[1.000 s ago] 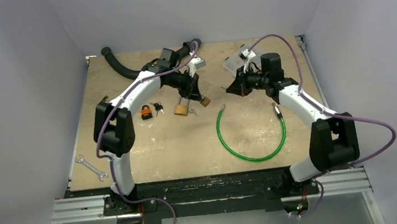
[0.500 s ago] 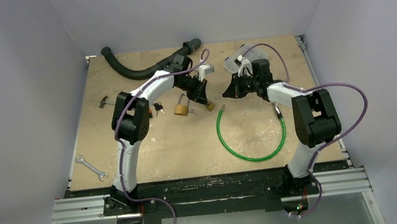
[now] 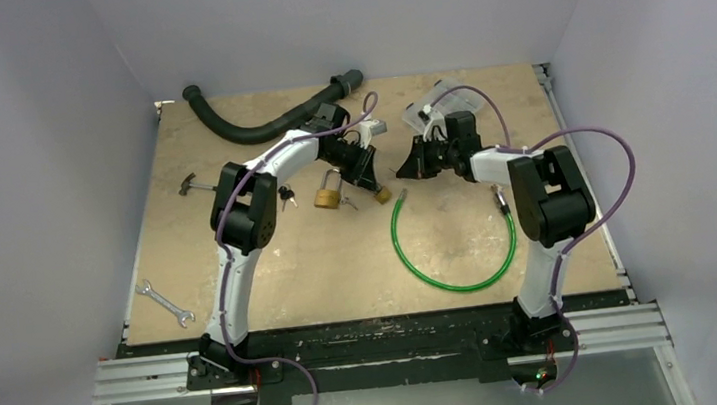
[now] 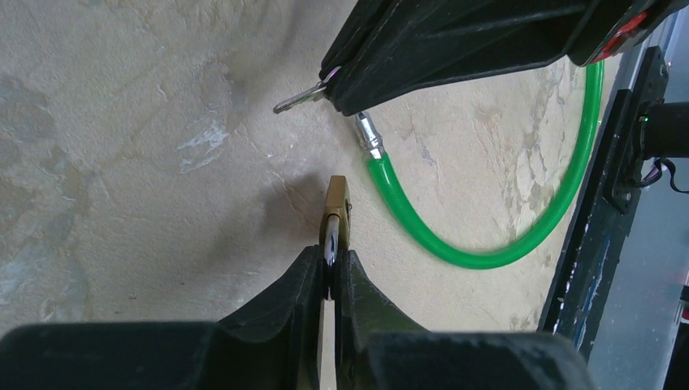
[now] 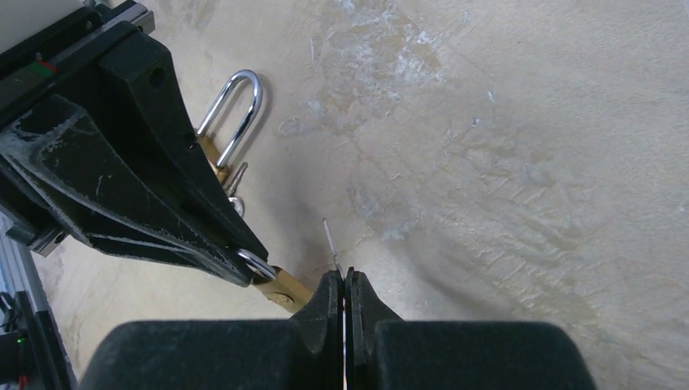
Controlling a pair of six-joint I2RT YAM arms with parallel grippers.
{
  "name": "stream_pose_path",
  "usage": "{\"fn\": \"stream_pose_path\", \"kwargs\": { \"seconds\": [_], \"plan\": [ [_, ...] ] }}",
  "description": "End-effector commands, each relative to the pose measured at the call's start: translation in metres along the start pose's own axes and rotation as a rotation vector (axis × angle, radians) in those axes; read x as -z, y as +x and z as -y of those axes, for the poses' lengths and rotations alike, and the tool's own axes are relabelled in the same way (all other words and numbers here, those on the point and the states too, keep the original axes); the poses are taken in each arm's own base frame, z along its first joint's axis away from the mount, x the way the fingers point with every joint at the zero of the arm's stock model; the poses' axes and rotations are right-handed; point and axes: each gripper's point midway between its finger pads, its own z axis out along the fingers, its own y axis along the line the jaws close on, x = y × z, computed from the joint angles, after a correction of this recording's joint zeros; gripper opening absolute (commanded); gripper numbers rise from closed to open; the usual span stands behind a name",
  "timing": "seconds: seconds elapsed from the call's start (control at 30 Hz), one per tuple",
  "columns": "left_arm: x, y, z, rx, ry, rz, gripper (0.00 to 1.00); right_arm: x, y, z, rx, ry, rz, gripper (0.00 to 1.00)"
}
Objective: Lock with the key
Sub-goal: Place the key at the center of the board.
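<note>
Padlock and key held apart at far middle of table.
L gripper is pinched on the small brass lock's shackle, body pointing toward R gripper. R is clamped tight on the key, blade sticking out near the lock, not touching. 2nd brass padlock lies just beside L claw; green cable nearby.

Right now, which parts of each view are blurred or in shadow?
Left wrist: the left end effector is blurred near the lens, green cable sharp. Right wrist: the right end effector is dark and soft. Top external: even light, soft shadows.
</note>
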Motion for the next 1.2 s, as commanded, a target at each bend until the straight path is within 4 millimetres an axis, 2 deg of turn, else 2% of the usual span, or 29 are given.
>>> {"fn": "stream_pose_path", "kwargs": {
  "seconds": [0.0,0.1,0.23,0.5,0.6,0.67,0.77,0.87,0.9,1.07,1.17],
  "plan": [
    [0.004,-0.018,-0.001,-0.037,-0.008,0.044,0.12,-0.005,-0.025,-0.011,0.047,-0.022,0.057,0.0],
    [0.007,-0.02,-0.005,-0.037,-0.027,0.048,0.16,-0.007,-0.021,-0.012,0.045,-0.019,0.049,0.0],
    [0.01,-0.024,-0.008,-0.038,-0.041,0.057,0.29,-0.008,-0.013,-0.014,0.041,-0.012,0.036,0.0],
    [0.018,-0.03,-0.005,-0.041,-0.047,0.069,0.45,-0.01,-0.001,-0.015,0.043,0.001,0.019,0.0],
    [0.023,-0.034,-0.001,-0.048,-0.051,0.078,0.6,-0.01,0.002,-0.013,0.034,0.011,0.017,0.0],
    [0.025,-0.036,0.001,-0.052,-0.056,0.083,0.64,-0.011,0.005,-0.01,0.028,0.018,0.011,0.0],
    [0.029,-0.037,0.003,-0.057,-0.059,0.088,0.67,-0.011,0.008,-0.008,0.023,0.03,0.007,0.06],
    [0.036,-0.04,0.008,-0.075,-0.06,0.104,0.81,-0.01,0.007,-0.013,0.031,0.011,0.006,0.13],
    [0.038,-0.042,0.01,-0.083,-0.062,0.111,0.82,-0.009,0.006,-0.015,0.036,0.003,0.007,0.17],
    [0.051,-0.052,0.02,-0.147,-0.089,0.183,0.86,0.002,-0.004,-0.034,0.069,-0.05,0.015,0.44],
    [0.057,-0.054,0.024,-0.172,-0.102,0.212,0.87,0.014,-0.009,-0.045,0.108,-0.066,0.006,0.52]
  ]
}}
